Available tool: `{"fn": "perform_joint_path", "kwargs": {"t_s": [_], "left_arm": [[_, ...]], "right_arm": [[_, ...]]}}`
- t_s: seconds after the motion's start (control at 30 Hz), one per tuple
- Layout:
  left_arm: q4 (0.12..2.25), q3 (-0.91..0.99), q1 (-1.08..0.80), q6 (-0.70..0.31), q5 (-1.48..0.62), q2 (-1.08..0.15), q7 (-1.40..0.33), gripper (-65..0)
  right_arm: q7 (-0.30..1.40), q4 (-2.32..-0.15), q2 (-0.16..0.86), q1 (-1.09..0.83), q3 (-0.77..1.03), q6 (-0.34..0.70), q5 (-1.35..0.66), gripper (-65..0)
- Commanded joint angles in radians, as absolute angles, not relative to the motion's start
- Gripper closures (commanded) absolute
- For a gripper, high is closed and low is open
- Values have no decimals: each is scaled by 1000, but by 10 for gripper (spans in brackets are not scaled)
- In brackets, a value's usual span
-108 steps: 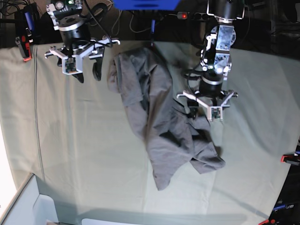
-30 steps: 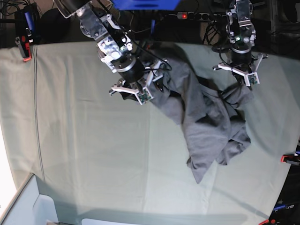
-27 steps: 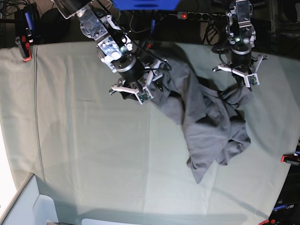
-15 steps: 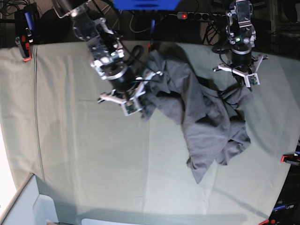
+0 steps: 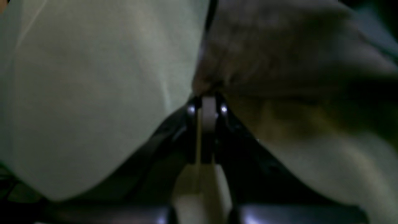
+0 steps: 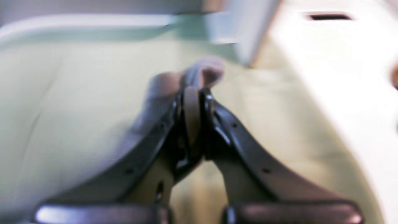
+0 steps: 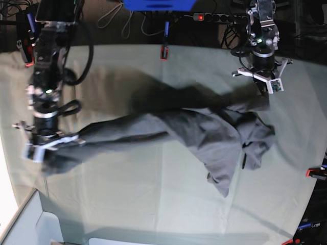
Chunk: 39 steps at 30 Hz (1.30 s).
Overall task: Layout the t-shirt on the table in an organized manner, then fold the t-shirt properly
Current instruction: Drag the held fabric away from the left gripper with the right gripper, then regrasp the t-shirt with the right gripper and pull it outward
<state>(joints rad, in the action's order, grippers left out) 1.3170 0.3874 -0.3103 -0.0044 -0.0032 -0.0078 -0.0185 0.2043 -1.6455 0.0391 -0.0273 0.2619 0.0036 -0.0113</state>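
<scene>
The grey t-shirt hangs stretched in a long band across the table, held at both ends. At the view's left, my right gripper is shut on one end of the cloth. The blurred right wrist view shows a grey fold of the t-shirt pinched in my right gripper. At the far right, my left gripper is shut on the other end. In the left wrist view the t-shirt bunches at my left gripper. The middle sags with a loose flap hanging toward the front.
Red clamps sit at the far left edge, the back edge and the right edge. A white box stands at the front left corner, also near my right gripper. Cables lie behind the table.
My right gripper shut on the shirt's edge and swept left and toward the front, pulling the bunched shirt out into a long band. The left arm moved too, and its gripper shut.
</scene>
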Motion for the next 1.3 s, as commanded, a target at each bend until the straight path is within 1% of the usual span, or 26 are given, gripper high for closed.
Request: {"fn": "perform_joint_path", "kwargs": {"t_s": [0.0,0.13,0.2,0.27,0.3,0.37,0.5,0.53,0.6,0.67,0.8,0.83,0.93,1.07,1.13,1.17,1.23,1.27], "left_arm": [[1345,390,-312,2,-1,-13,8,-1],[1359,387,-312,2,-1,-7,8,-1],[1359,383,-312,2,-1,-5,8,-1],[1359,381,-312,2,-1,-4,8,-1],[1359,381,-312,2,-1,-2,8,-1],[1359,381,-312,2,-1,8,8,-1],[1349,380,-314,2,-1,8,8,-1],[1348,380,-314,2,-1,8,8,-1],[1348,380,-314,2,-1,8,8,-1],[1348,380,-314,2,-1,8,8,-1],[1349,380,-312,2,-1,10,8,-1],[1349,380,-312,2,-1,10,8,-1],[1356,380,-312,2,-1,10,1,-5],[1357,380,-318,2,-1,10,-1,-13],[1365,381,-332,2,-2,10,-1,-63],[1379,381,-334,2,-2,10,-1,-105],[1408,381,-360,2,-2,24,-1,-209],[1426,386,-367,2,-2,31,1,-248]], "right_arm": [[173,-1656,38,7,297,5,-7,0],[249,-1603,22,59,372,5,-7,0],[300,-1564,28,70,366,5,-7,0],[325,-1532,38,70,364,5,-7,-19],[334,-1517,38,71,364,5,-5,-40],[351,-1489,47,71,364,5,-5,-106],[360,-1511,54,54,369,5,-5,-274],[360,-1540,54,35,367,5,-5,-303],[357,-1616,51,-18,361,7,-5,-335],[357,-1693,42,-81,312,24,-5,-335],[355,-1787,38,-234,139,153,-4,-335],[355,-1790,38,-262,90,166,-4,-335],[355,-1784,42,-320,-41,168,-1,-335],[355,-1787,42,-352,-150,168,-1,-335],[355,-1787,44,-352,-214,168,-1,-335],[355,-1785,44,-351,-246,168,-1,-336],[355,-1785,44,-341,-309,168,-1,-339],[355,-1784,44,-334,-334,168,-1,-340]]}}
